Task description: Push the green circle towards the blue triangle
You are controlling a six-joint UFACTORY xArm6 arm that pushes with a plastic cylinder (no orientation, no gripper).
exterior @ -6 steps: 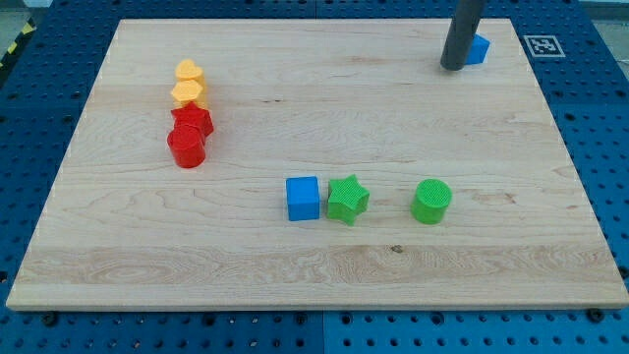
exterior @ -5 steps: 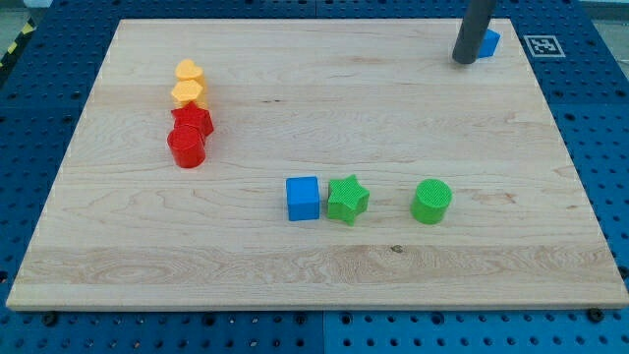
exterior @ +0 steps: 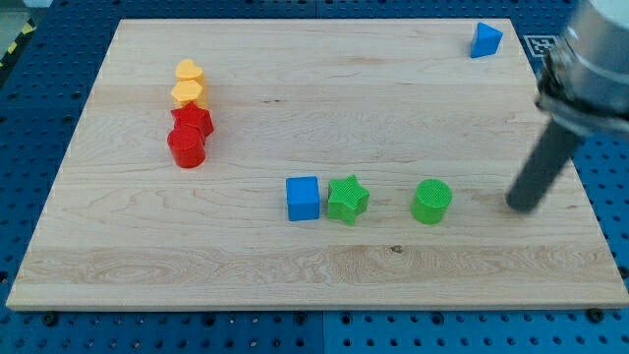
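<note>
The green circle (exterior: 431, 201) sits low on the wooden board, right of centre. The blue triangle (exterior: 484, 40) lies near the board's top right corner. My tip (exterior: 521, 205) rests on the board to the right of the green circle, about a block and a half away, not touching it. The rod rises up and to the right from there, and its upper part is blurred.
A green star (exterior: 347, 200) and a blue cube (exterior: 303, 198) stand in a row left of the green circle. At the left, two yellow blocks (exterior: 188, 84) and two red blocks (exterior: 189, 136) form a column. The board's right edge (exterior: 578, 187) is close to my tip.
My tip has swung from beside the blue triangle at the top right down to the right of the green circle. The blue triangle now shows fully. It has moved a little to the right; no other block has moved.
</note>
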